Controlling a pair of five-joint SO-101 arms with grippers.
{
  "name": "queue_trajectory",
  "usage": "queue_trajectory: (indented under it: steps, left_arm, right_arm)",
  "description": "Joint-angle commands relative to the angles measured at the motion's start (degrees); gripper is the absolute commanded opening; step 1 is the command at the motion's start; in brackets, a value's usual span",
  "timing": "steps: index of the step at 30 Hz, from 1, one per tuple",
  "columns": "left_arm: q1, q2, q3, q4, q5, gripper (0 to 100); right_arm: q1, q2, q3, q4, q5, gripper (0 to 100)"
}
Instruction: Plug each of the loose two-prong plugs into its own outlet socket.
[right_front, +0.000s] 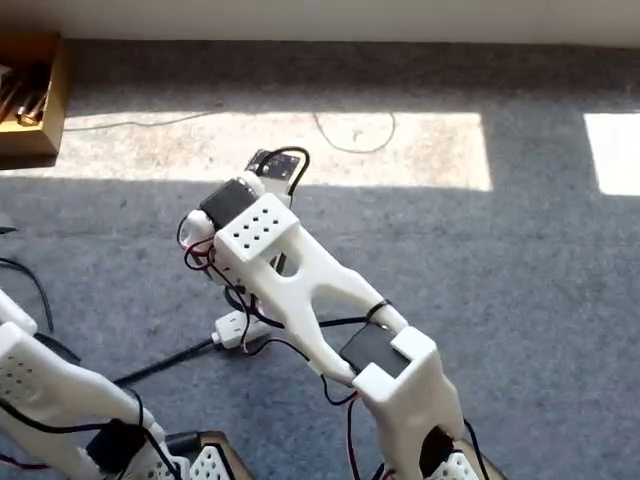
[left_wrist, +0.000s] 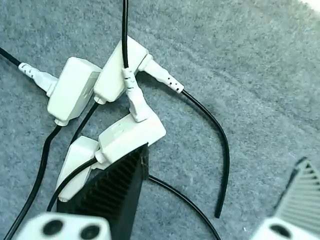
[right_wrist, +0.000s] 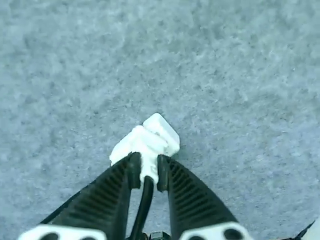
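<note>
The grey carpet (right_front: 520, 300) is lying under everything; the right arm (right_front: 300, 270) is standing extended over it, and the right gripper (right_wrist: 146, 167) is clenching a white two-prong plug (right_wrist: 150, 137) over a white outlet socket, a black cord (right_wrist: 142, 205) running back between its fingers. The left gripper (left_wrist: 223, 154) is hanging spread wide over a cluster of white outlet sockets (left_wrist: 72, 92); one black finger (left_wrist: 120, 185) is above the nearest socket (left_wrist: 131, 135).

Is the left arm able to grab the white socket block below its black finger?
Probably yes. The left gripper has its fingers open, and the white socket block lies below the black finger's tip with nothing covering it. A black cord loops nearby and might get caught.
</note>
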Motion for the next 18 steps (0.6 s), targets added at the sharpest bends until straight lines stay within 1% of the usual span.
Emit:
queue_trajectory:
  steps: [1,3,7,10,13,18]
  left_arm:
    - [-0.92,0.04,-2.15,-0.18,-0.53,42]
    - [-1.45,0.31,-2.15,-0.18,-0.53,42]
    - [-1.8,0.31,-2.15,-0.18,-0.53,42]
    - [-1.71,0.13,-2.24,-0.18,-0.53,42]
    - [-1.8,-0.04,-2.24,-0.18,-0.53,42]
    - [-1.71,-0.04,-2.24,-0.26,-0.53,42]
  right_arm:
    - [-0.75,-0.48,-7.25,2.33,-0.7,0.5]
    - [-1.01,-0.13,-9.36,2.59,-0.79,0.5]
    - [-2.95,-1.63,-8.75,2.68,-0.79,0.5]
    - [-5.41,-4.0,-4.09,2.68,-0.79,0.5]
    - [-6.37,-7.52,1.89,2.68,-0.7,0.5]
    - [-1.54,-12.09,7.34,2.59,-0.7,0.5]
